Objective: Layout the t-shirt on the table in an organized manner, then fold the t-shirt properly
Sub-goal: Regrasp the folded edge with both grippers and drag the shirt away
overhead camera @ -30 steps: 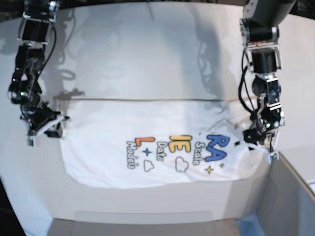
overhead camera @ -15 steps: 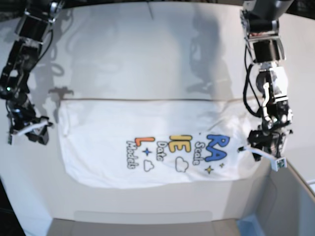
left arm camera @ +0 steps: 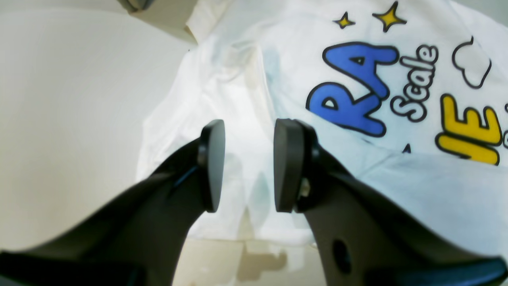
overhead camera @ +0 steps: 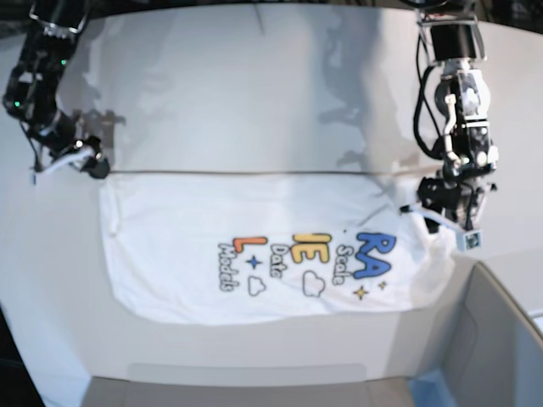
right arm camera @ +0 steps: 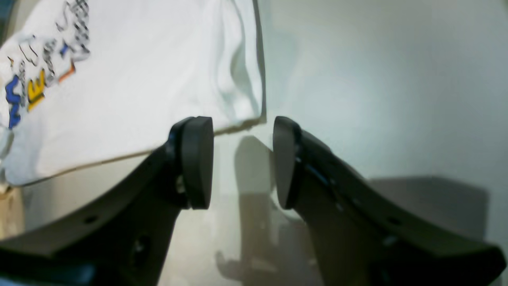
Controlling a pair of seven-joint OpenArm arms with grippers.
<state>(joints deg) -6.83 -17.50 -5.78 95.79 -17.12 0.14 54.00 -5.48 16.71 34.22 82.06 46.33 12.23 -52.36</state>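
The white cloth t-shirt with the blue, yellow and orange print is laid flat across the middle of the large plain white tabletop with the curved edge, its folded upper edge running as a straight line from 9 o'clock to 3 o'clock in the base view. The printed letters, stars and clouds are seen toward 4 o'clock of the cloth, and some creases are gathered at its 3 o'clock end.

In the base view the black left gripper is seen over the creased 3 o'clock end of the shirt, and the black right gripper is seen at the shirt's 10 o'clock corner, just beside the folded edge. Whether either one touches the cloth cannot be told from that view.

More is given by the left wrist view: the two black pads of the left gripper stand apart, with nothing between them, above the wrinkled white cloth, and the blue letters are found at 2 o'clock of them. The bare tabletop fills the 9 o'clock side.

In the right wrist view the right gripper is shown with its pads spread apart and empty, the shirt's corner lying at 11 o'clock of the gap over bare tabletop. A shadow of the fingers is cast on the surface below.
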